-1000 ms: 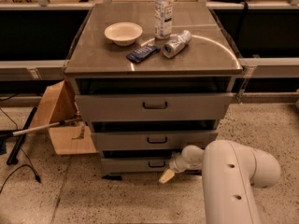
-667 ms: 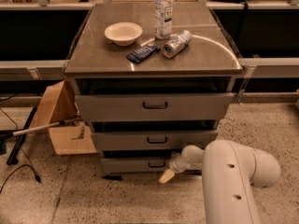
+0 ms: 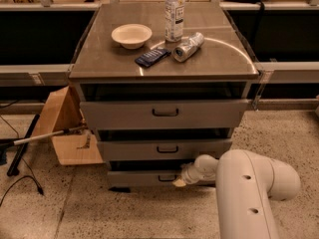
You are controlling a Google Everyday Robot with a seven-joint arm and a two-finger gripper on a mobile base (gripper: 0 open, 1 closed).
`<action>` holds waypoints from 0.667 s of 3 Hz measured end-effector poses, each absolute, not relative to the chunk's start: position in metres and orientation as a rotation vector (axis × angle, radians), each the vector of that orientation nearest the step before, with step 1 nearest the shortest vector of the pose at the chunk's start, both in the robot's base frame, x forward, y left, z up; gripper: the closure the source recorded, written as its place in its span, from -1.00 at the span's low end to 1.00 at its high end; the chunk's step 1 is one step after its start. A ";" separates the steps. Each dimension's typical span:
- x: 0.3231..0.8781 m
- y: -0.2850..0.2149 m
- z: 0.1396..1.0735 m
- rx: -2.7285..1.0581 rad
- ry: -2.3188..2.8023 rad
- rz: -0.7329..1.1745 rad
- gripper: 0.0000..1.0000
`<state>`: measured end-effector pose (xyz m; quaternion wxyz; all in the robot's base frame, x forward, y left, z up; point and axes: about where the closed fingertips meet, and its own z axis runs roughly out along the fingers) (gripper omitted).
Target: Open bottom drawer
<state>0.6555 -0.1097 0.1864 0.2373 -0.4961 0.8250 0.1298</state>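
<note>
The bottom drawer [image 3: 142,179] is the lowest and narrowest grey front of the three in the metal cabinet. It has a small black loop handle [image 3: 167,178] and a dark gap above its front. My gripper [image 3: 179,181] is at the front of this drawer, just right of the handle, on the end of my white arm [image 3: 249,193], which reaches in from the lower right. The arm hides the right end of the drawer front.
The mid-sized drawer [image 3: 164,149] and the widest top drawer [image 3: 164,113] sit above. On the cabinet top [image 3: 99,63] are a bowl [image 3: 131,35], a water bottle [image 3: 174,14], a tipped can [image 3: 188,47] and a dark packet [image 3: 152,57]. A cardboard box [image 3: 65,128] and a stick [image 3: 45,136] lie to the left.
My gripper has partly closed near the bottom drawer's handle. The bottom drawer is slightly further open; the arm and the other drawers look the same.
</note>
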 end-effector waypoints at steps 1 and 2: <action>0.655 -0.110 0.186 -1.360 2.261 0.356 0.63; 0.655 -0.110 0.186 -1.360 2.261 0.356 1.00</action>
